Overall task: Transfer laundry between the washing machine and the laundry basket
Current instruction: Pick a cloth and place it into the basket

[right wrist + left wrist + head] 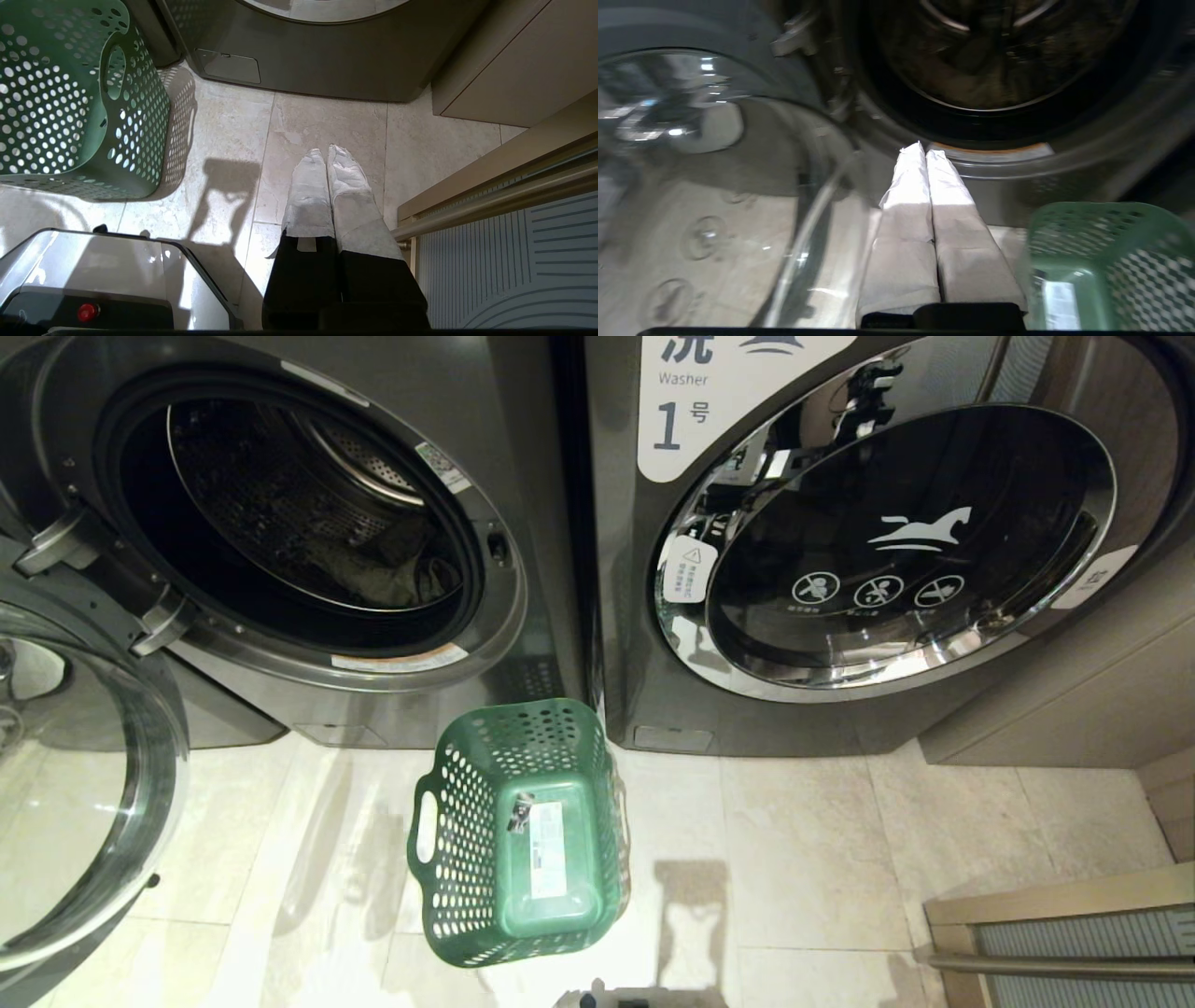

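Observation:
The washing machine (509, 616) on the left stands with its round door (84, 784) swung open to the left. The laundry (392, 574), a dull grey-green heap, lies low in the drum. On the floor in front, the green laundry basket (467, 775) holds only its white floor label. Neither arm shows in the head view. In the left wrist view my left gripper (924, 148) is shut and empty, pointing at the drum opening's lower rim, with the door glass (714, 186) on one side and the laundry basket (1087, 224) on the other. My right gripper (325, 151) hangs shut and empty over the floor tiles.
A second machine (896, 551), tagged "1 Washer", stands shut on the right. A beige cabinet (1074, 709) sits beside it. A ribbed panel with a metal rail (1064, 933) lies at the lower right. My own base (93, 270) is close behind the laundry basket (70, 93).

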You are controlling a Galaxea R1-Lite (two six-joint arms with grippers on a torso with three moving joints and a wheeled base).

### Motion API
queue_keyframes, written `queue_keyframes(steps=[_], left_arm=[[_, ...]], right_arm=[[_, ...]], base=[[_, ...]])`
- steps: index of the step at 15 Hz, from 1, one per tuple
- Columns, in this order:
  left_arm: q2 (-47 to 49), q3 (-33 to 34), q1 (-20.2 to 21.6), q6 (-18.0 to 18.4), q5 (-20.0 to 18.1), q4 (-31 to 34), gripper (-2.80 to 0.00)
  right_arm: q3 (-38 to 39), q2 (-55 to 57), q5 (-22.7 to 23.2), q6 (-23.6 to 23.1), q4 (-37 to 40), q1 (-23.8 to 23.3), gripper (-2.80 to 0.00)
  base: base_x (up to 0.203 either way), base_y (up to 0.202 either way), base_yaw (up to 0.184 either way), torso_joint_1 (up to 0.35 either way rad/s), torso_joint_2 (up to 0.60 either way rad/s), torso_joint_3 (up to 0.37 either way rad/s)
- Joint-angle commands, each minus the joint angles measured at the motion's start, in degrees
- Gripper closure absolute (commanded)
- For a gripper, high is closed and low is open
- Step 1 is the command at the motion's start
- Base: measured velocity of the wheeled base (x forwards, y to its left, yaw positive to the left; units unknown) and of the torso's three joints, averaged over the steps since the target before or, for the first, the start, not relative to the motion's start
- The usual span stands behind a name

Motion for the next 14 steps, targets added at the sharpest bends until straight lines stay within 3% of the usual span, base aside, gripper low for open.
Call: queue_keyframes(steps=[1, 4, 6, 11, 12, 14], left_arm=[[-3.6, 2.4, -6.5, -0.1, 0.0, -0.2, 0.0], [-10.7, 13.4, -12.9, -0.1, -0.1, 1.4, 0.0], [-18.9, 19.6, -18.2, -0.1, 0.2, 6.4, 0.0], [-40.7, 21.3, -24.6, -0.1, 3.3, 35.4, 0.0], [-44.5, 20.8, -26.6, 0.0, 5.4, 42.8, 0.0], [-47.2, 21.1, -31.7, 0.8, 15.7, 48.5, 0.0]], right_arm=[[0.0, 0.1, 0.0, 0.0, 0.0, 0.0, 0.0], [0.0, 0.1, 0.0, 0.0, 0.0, 0.0, 0.0], [0.0, 0.1, 0.0, 0.0, 0.0, 0.0, 0.0], [0.0, 0.1, 0.0, 0.0, 0.0, 0.0, 0.0], [0.0, 0.1, 0.0, 0.0, 0.0, 0.0, 0.0], [0.0, 0.1, 0.0, 0.0, 0.0, 0.0, 0.0]], base=[[0.0, 0.0, 0.0, 0.0, 0.0, 0.0], [0.0, 0.0, 0.0, 0.0, 0.0, 0.0], [0.0, 0.0, 0.0, 0.0, 0.0, 0.0], [0.0, 0.0, 0.0, 0.0, 0.0, 0.0], [0.0, 0.0, 0.0, 0.0, 0.0, 0.0], [0.0, 0.0, 0.0, 0.0, 0.0, 0.0]])
